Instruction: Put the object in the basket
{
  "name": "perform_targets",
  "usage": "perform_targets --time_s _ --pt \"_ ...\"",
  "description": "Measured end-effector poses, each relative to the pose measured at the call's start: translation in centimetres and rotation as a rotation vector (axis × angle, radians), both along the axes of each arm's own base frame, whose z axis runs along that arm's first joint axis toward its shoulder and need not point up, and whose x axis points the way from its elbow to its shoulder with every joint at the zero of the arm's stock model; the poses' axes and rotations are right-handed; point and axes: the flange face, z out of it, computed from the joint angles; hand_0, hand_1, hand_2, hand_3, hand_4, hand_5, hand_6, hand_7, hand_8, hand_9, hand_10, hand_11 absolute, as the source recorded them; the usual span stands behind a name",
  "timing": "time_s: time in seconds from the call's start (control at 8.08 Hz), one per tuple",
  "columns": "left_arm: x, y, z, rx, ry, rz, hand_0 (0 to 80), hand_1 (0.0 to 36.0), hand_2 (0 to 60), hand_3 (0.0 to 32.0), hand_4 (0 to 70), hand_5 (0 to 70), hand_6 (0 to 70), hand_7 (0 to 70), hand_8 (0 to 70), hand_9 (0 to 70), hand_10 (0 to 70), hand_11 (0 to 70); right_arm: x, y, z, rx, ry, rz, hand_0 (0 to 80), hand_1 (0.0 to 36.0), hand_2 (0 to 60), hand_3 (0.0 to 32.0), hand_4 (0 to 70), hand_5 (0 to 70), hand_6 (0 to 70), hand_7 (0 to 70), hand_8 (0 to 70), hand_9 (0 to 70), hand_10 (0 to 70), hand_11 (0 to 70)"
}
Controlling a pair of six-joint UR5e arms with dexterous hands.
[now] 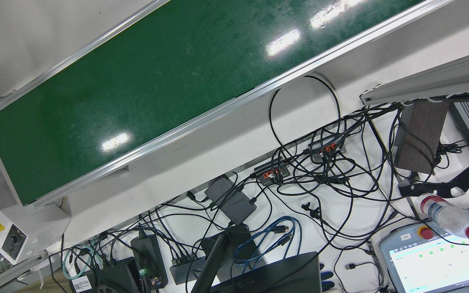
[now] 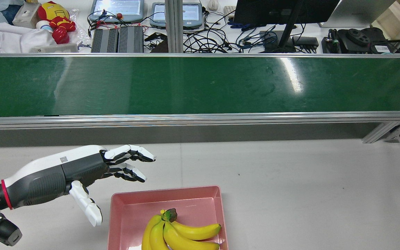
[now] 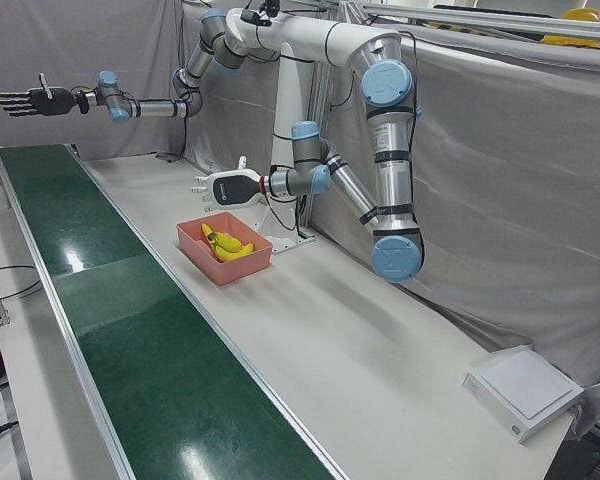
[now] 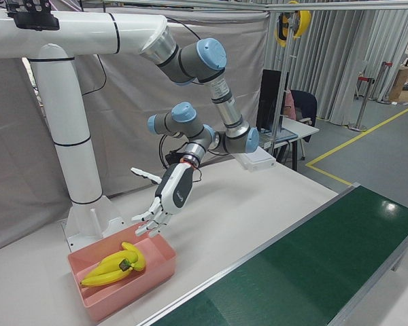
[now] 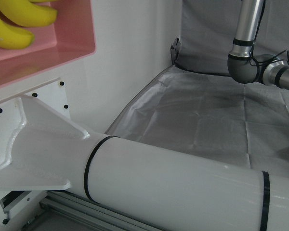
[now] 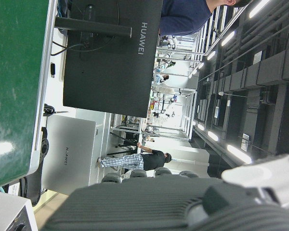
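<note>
A bunch of yellow bananas [image 2: 177, 234] lies inside the pink basket [image 2: 167, 198], close to the rear camera at the bottom edge of its picture. The bananas have a dark stem [image 2: 169, 214] that points up toward 12 o'clock in that view. The basket sits on the white table [image 2: 307, 194].

At about 9 o'clock from the basket, the left robot hand [image 2: 116, 166] hangs in the air above the table. It is open, with its fingers [image 2: 135, 152] spread apart and stretched to the right, alongside the green belt [image 2: 200, 85], and it holds nothing. Its thumb points down, near the basket's left wall but not touching it.

In the left-front view, the right robot hand [image 3: 25, 101] is far away, held high over the end of the belt. Its fingers are spread wide and it holds nothing too.

Behind the belt, at 12 o'clock, there are many black cables [image 2: 207, 38], two screens and a red and yellow toy [image 2: 57, 21].
</note>
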Motion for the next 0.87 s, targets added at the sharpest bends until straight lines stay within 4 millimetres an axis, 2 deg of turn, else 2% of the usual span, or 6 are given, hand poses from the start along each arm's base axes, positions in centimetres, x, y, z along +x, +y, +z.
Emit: perform_targets --time_s 0.12,0.37,0.49,0.87 --pt "-1.6 -0.8 0.4 -0.012 0.0 -0.039 37.6 3.2 12.2 0.0 11.4 37.0 9.0 21.1 23.7 28.0 16.1 23.3 0.0 0.0 0.0 0.0 0.0 0.0 0.0 0.0 0.0 0.0 0.0 0.0 0.0 0.0 0.0 0.0 0.0 0.0" --pt "-4.5 -2.6 1.2 -0.041 0.005 -0.12 37.4 2.9 12.7 0.0 13.9 44.8 10.7 22.4 25.2 29.8 16.8 24.3 0.0 0.0 0.0 0.0 0.0 0.0 0.0 0.0 0.0 0.0 0.0 0.0 0.0 0.0 0.0 0.0 0.0 0.0" --pt "-5.9 -3.3 1.8 -0.054 0.004 -0.159 37.9 2.9 12.4 0.0 15.0 46.5 11.4 23.1 25.9 30.6 17.2 24.9 0.0 0.0 0.0 0.0 -0.001 0.0 0.0 0.0 0.0 0.0 0.0 0.0 0.0 0.0 0.0 0.0 0.0 0.0" --pt "-9.4 -4.7 4.0 -0.126 0.043 -0.262 37.1 2.9 15.0 0.0 17.9 46.1 12.6 23.5 26.6 31.0 17.1 24.6 0.0 0.0 0.0 0.0 0.0 0.0 0.0 0.0 0.0 0.0 0.0 0.0 0.0 0.0 0.0 0.0 0.0 0.0"
